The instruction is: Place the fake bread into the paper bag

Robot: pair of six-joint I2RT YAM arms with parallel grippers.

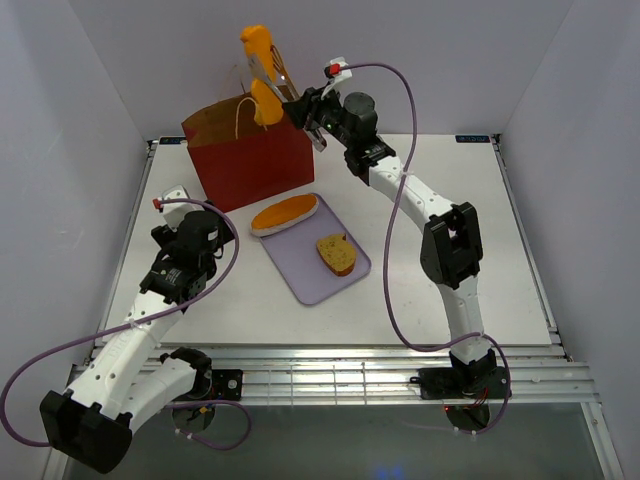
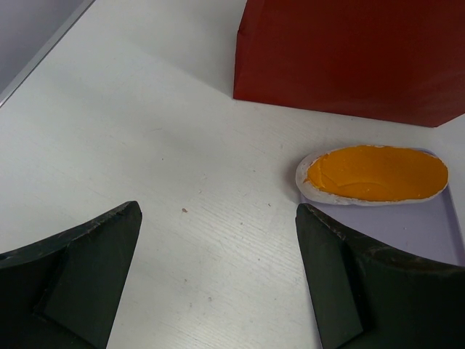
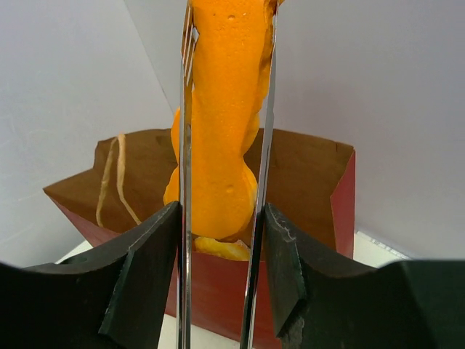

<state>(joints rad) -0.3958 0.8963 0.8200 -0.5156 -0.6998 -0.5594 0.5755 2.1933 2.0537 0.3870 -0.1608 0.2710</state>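
Observation:
The red paper bag [image 1: 250, 160] stands upright at the back left, its brown inside open. My right gripper [image 1: 305, 115] is shut on long metal tongs [image 3: 184, 145]. The tongs pinch a long orange bread piece [image 1: 262, 55] above the bag's mouth [image 3: 305, 182]. Its lower end hangs at the rim, and a smaller orange lump [image 3: 218, 249] shows just below it. An oval orange loaf [image 1: 284, 214] and a brown-crusted slice [image 1: 336, 253] lie on the lavender tray [image 1: 310, 285]. My left gripper [image 1: 218, 235] is open and empty, well above the table left of the loaf [image 2: 376, 174].
The bag's tan loop handle [image 1: 240, 115] hangs inside at its left. White walls close the back and sides. The red bag wall [image 2: 349, 58] stands just beyond the loaf. The right arm's purple cable [image 1: 400, 200] loops over the table's right half.

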